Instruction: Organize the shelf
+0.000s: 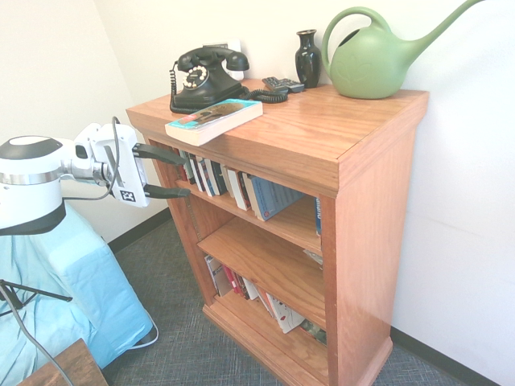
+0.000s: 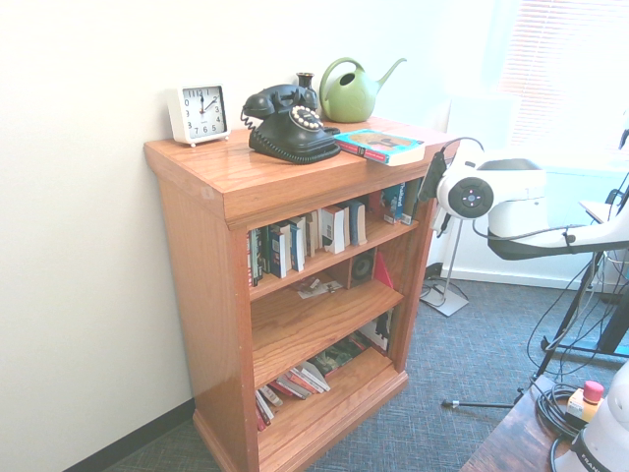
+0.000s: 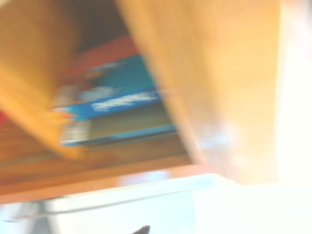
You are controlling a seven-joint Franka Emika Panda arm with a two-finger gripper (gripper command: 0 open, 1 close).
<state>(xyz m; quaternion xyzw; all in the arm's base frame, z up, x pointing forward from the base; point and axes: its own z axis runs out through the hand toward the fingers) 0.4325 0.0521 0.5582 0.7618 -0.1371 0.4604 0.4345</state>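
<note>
I have the shelf [image 1: 322, 161] standing against the white wall, its three tiers open toward the arm. On its top, a book with a teal cover [image 1: 213, 121] lies flat at the front edge, near the corner closest to the arm and jutting slightly over it; behind it sit a black rotary phone [image 1: 205, 76], a dark vase [image 1: 307, 58] and a green watering can [image 1: 374, 56], with a white clock [image 2: 200, 112] at the far back corner. The top tier holds a row of upright books [image 1: 233, 185]. I judge the loose book is the piece to tidy: I would come in level at its overhanging edge, pinch cover and pages squarely, and lift before sliding so the phone cord stays clear. The gripper [image 1: 165, 172] hovers just off the shelf's front corner beside the top tier, fingers spread wide, holding and touching nothing.
</note>
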